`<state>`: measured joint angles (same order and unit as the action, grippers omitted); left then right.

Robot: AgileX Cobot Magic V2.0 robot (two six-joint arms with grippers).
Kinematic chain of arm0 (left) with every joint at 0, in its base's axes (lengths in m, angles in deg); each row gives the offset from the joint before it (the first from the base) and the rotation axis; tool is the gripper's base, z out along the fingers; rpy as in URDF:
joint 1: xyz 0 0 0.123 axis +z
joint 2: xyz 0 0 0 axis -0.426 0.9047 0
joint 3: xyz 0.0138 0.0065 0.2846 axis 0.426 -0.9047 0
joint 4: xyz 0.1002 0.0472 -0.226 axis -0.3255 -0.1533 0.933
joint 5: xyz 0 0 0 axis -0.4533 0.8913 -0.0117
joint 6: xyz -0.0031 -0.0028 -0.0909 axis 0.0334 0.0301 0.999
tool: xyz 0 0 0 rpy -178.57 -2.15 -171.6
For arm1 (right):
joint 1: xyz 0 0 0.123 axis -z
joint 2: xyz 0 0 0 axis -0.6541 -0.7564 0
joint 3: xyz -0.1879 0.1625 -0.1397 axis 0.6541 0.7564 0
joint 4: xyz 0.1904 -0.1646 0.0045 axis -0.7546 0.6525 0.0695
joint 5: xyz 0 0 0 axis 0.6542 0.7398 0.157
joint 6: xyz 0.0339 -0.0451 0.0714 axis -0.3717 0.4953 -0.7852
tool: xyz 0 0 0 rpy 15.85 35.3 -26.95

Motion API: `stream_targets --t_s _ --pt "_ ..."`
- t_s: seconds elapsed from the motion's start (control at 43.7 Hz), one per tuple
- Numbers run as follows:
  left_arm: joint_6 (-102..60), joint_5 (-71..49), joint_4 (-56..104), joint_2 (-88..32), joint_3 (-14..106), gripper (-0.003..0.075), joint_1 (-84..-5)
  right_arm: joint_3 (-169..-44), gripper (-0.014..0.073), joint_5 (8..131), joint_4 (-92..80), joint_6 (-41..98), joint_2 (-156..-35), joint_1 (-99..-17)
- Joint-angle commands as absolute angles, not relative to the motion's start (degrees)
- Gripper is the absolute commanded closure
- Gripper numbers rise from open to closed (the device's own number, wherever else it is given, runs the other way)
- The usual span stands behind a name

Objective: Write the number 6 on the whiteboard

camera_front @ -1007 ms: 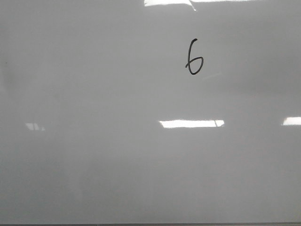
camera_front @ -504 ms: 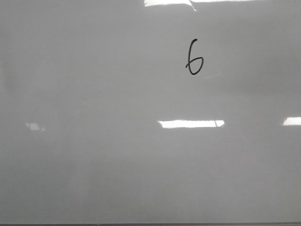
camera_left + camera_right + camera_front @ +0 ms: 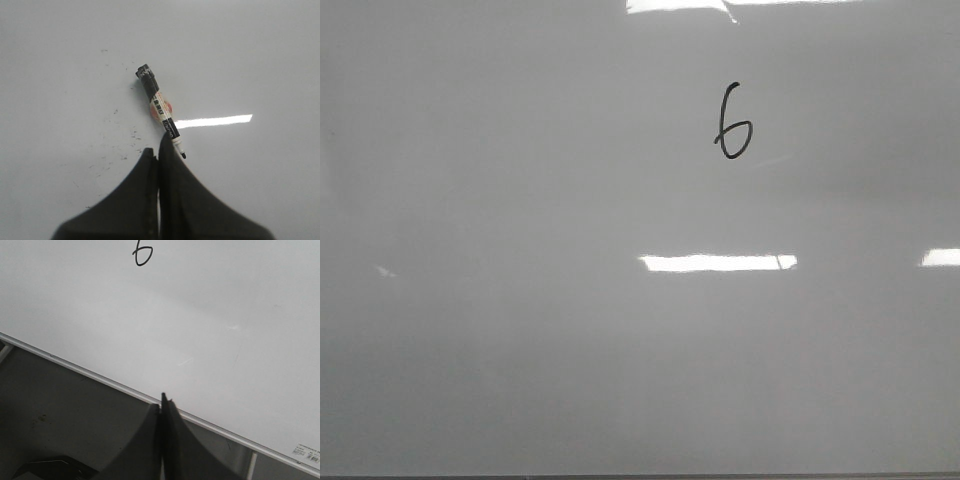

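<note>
From the front, the whiteboard [image 3: 520, 200] fills nearly everything I see, with its thin dark lower edge running along the bottom of the view and no arm of mine over it. Wide bare board lies to the left of and below the number 6 [image 3: 732, 122], which sits in the upper part, right of centre. The digit stands upright there: its long axis is the tall curved stem running up and down, with the small closed loop at its foot. A bright bar of reflected light [image 3: 718, 262] lies well below it.

My left pincer [image 3: 159, 152] is closed, its two black fingers pressed together, gripping nothing. Just beside its tip a marker [image 3: 160, 114] lies across a small round orange-red object on the board, free of my fingers, with open surface all round the two. Its long axis runs diagonally; the writing tip points toward my fingers and the black end points away. Small black ink specks [image 3: 117, 132] dot the board next to it.

My right pincer [image 3: 163, 405] is also closed and empty, poised over the board's pale framed edge [image 3: 75, 365]. Beyond that edge lies a dark surface [image 3: 60, 410]. The 6 is well away from these fingers, far across bare board.
</note>
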<state>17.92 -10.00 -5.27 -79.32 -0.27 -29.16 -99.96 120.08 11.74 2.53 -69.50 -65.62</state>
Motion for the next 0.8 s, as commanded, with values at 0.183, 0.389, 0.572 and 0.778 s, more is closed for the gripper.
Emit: stream_targets --t_s 0.183,0.389,0.572,0.778 --pt "21.72 -23.57 -6.28 -86.53 -10.04 0.0741 -27.63 -101.09 0.0662 116.17 12.47 2.71 -69.76 -65.30" --pt "20.71 -24.80 -6.28 -86.54 -11.87 0.0741 -26.14 -101.09 0.0662 116.19 12.47 2.71 -69.76 -65.30" --pt "18.52 -24.94 -6.01 -86.54 -11.87 0.0741 -26.14 -101.09 0.0662 116.28 12.47 2.71 -69.76 -65.30" --pt "18.52 -25.06 -5.57 -86.54 -11.87 0.0741 -26.14 -101.09 0.0662 116.22 12.47 2.71 -69.76 -65.30"
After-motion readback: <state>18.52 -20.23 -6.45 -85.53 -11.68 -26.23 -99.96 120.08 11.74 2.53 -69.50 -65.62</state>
